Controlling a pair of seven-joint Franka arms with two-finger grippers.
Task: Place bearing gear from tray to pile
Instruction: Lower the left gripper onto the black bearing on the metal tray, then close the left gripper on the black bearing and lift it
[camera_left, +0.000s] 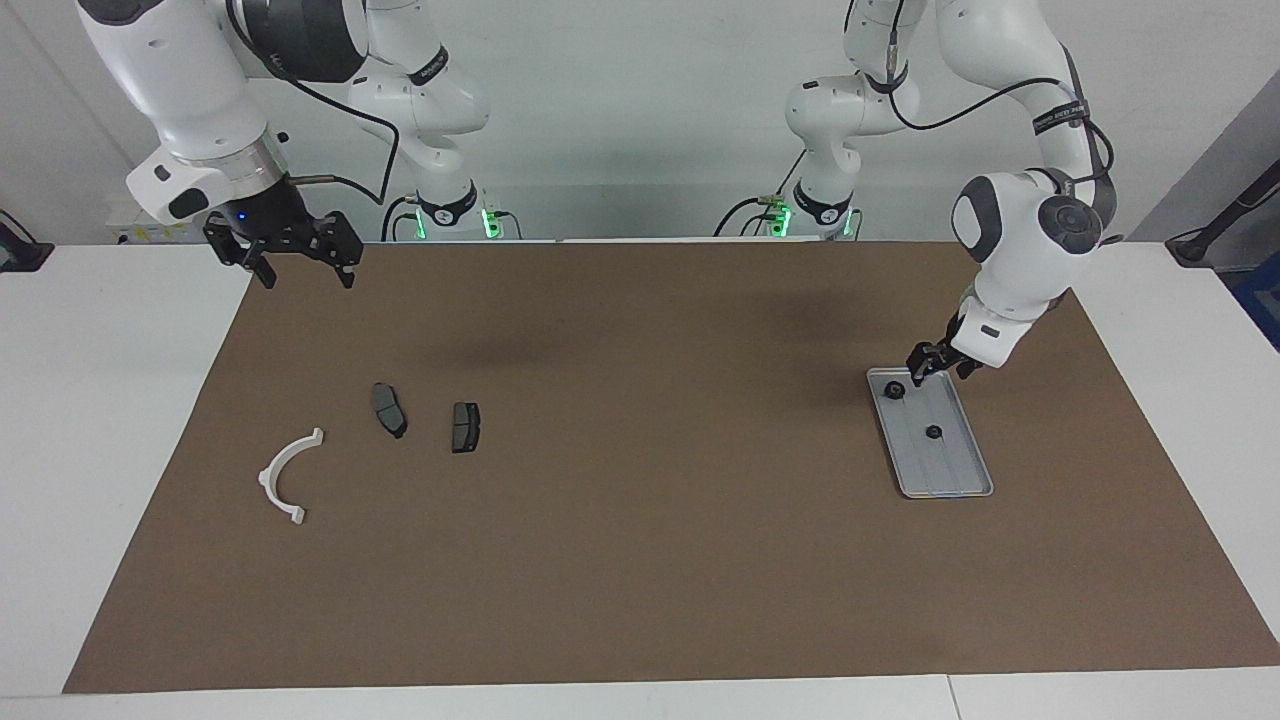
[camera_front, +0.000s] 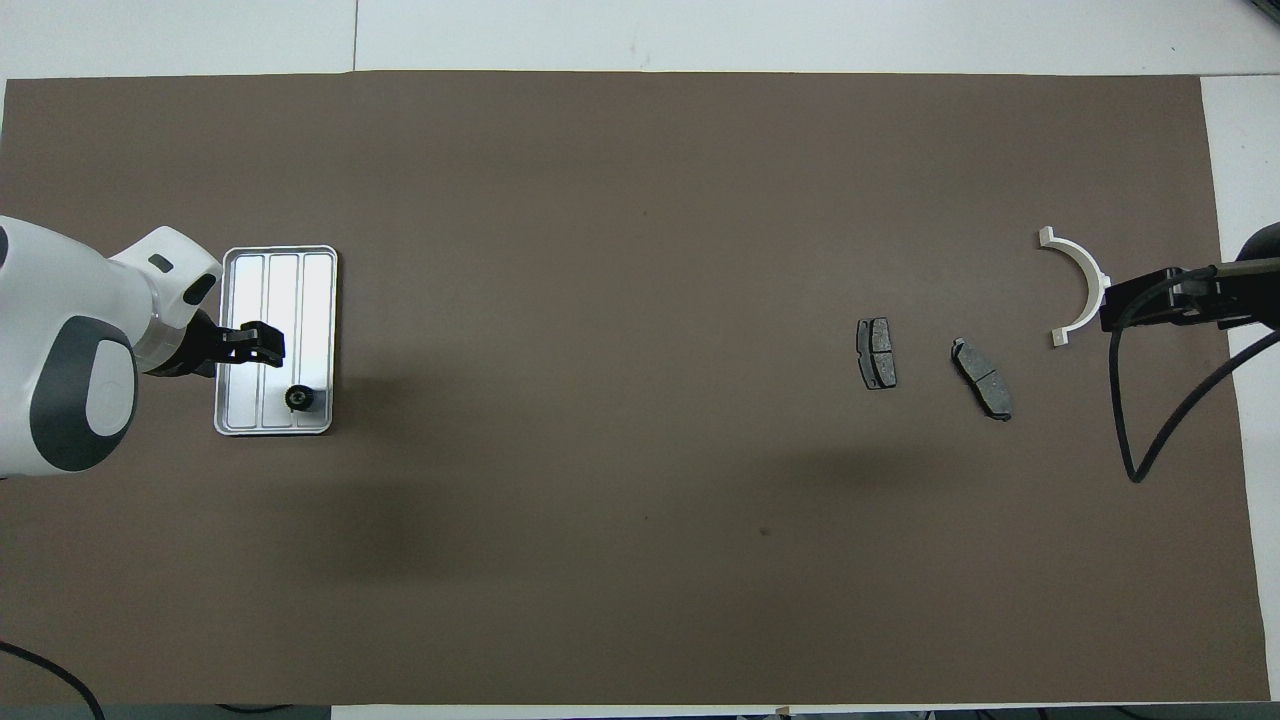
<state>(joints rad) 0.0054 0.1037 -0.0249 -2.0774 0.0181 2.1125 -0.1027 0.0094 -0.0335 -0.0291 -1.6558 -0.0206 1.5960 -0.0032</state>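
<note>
At the upper left of the facing view, the right gripper (camera_left: 305, 272) hangs with its jaws wide apart and nothing between them, over the brown mat's (camera_left: 640, 580) edge; this arm waits, seemingly parked clear of the work. Lower left of centre lies the pile, loosely spread: a white semicircular bracket (camera_left: 285, 480), then two dark brake pads (camera_left: 389, 410) (camera_left: 465, 427), all flat on the mat and apart from one another. At centre right sits the ribbed metal tray (camera_left: 955, 475), with two small black bearing gears on it: one (camera_left: 895, 390) in the tray's upper corner, the other (camera_left: 932, 432) near its middle. The left gripper (camera_left: 935, 366) is angled down over the tray's upper end, probably to pick up a gear; its jaws are open, and neither gear looks lifted. The mat covers most of a white table (camera_left: 100, 450); a plain pale wall closes the top of the frame.
</note>
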